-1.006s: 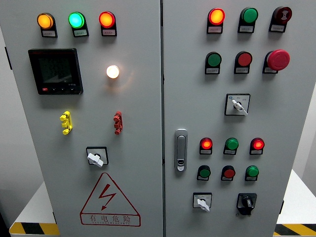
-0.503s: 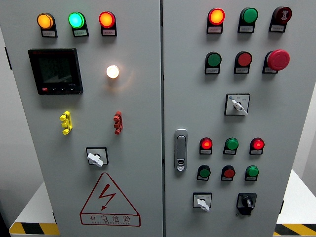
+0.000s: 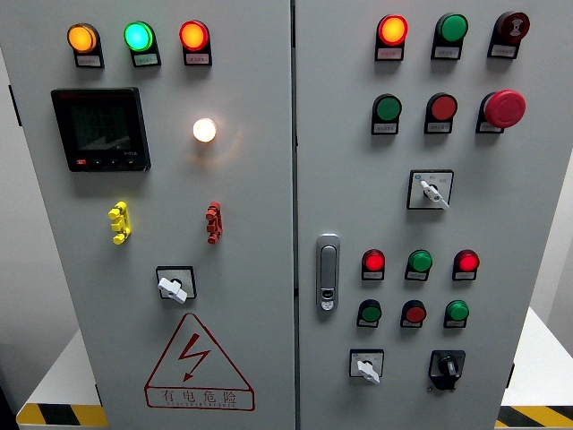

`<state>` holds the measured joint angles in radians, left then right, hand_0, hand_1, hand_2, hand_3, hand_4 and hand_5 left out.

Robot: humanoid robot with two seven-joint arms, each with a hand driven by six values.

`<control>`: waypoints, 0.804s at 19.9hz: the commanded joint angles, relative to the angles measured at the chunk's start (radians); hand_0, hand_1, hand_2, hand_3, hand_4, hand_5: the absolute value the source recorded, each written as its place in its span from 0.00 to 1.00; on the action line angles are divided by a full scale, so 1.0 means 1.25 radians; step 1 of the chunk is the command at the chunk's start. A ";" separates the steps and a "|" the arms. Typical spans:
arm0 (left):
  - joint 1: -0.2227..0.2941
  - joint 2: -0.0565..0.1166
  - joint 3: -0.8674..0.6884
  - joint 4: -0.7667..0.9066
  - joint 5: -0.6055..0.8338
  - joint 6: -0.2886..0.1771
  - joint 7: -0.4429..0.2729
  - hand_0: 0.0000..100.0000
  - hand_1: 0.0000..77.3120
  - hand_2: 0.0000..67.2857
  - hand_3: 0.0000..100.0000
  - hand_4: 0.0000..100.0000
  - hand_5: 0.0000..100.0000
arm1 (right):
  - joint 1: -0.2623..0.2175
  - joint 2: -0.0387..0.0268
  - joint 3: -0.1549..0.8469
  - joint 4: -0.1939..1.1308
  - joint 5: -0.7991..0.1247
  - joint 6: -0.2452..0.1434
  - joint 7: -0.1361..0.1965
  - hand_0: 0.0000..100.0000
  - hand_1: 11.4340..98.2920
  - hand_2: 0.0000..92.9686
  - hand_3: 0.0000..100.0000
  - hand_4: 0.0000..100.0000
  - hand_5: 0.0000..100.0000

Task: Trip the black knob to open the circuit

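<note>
A grey electrical cabinet with two doors fills the head view. The black knob point(image 3: 445, 367) is a rotary selector at the lower right of the right door, its pointer slanting down to the left. To its left sits a white-handled selector point(image 3: 366, 366). Another white selector point(image 3: 431, 190) is higher on the same door. Neither of my hands shows in the picture.
Lit amber, green and red lamps point(image 3: 138, 37) top the left door, above a black meter point(image 3: 99, 128), a glowing white lamp point(image 3: 204, 130) and a white selector point(image 3: 173, 287). The right door carries rows of buttons, a red mushroom stop point(image 3: 504, 108) and a chrome door latch point(image 3: 329, 271).
</note>
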<state>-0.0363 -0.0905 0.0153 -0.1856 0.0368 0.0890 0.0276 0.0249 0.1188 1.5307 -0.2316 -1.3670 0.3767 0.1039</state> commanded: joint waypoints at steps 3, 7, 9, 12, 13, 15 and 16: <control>0.001 0.000 0.000 0.000 0.000 0.000 0.000 0.00 0.00 0.29 0.26 0.10 0.09 | 0.007 0.0019 0.210 0.111 -0.155 0.014 0.055 0.78 0.29 0.00 0.08 0.02 0.15; 0.000 0.000 0.000 0.000 0.000 0.000 0.000 0.00 0.00 0.29 0.26 0.10 0.09 | -0.030 0.0043 0.212 0.333 -0.157 0.015 0.078 0.77 0.31 0.00 0.11 0.04 0.20; 0.000 0.000 0.000 0.000 0.000 0.000 0.000 0.00 0.00 0.29 0.26 0.10 0.09 | -0.049 0.0043 0.211 0.441 -0.154 0.014 0.100 0.76 0.33 0.00 0.13 0.06 0.21; 0.000 0.000 0.000 0.000 0.000 0.000 0.000 0.00 0.00 0.29 0.26 0.10 0.09 | -0.089 0.0031 0.203 0.620 -0.151 0.014 0.097 0.75 0.36 0.00 0.17 0.09 0.25; 0.000 0.000 0.000 0.000 0.000 0.000 0.000 0.00 0.00 0.29 0.26 0.10 0.09 | -0.098 0.0019 0.201 0.670 -0.150 0.014 0.097 0.75 0.36 0.00 0.17 0.10 0.26; 0.000 0.000 0.000 0.000 0.000 0.000 0.000 0.00 0.00 0.29 0.26 0.10 0.09 | -0.112 0.0031 0.195 0.765 -0.140 0.014 0.097 0.76 0.38 0.00 0.21 0.14 0.31; 0.000 0.000 0.000 0.000 0.000 0.000 0.000 0.00 0.00 0.29 0.26 0.10 0.09 | -0.122 0.0019 0.184 0.828 -0.117 0.014 0.096 0.76 0.38 0.00 0.22 0.15 0.31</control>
<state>-0.0369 -0.0905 0.0153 -0.1856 0.0368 0.0890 0.0274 -0.1095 0.1224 1.7756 0.6917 -1.5417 0.3942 0.2256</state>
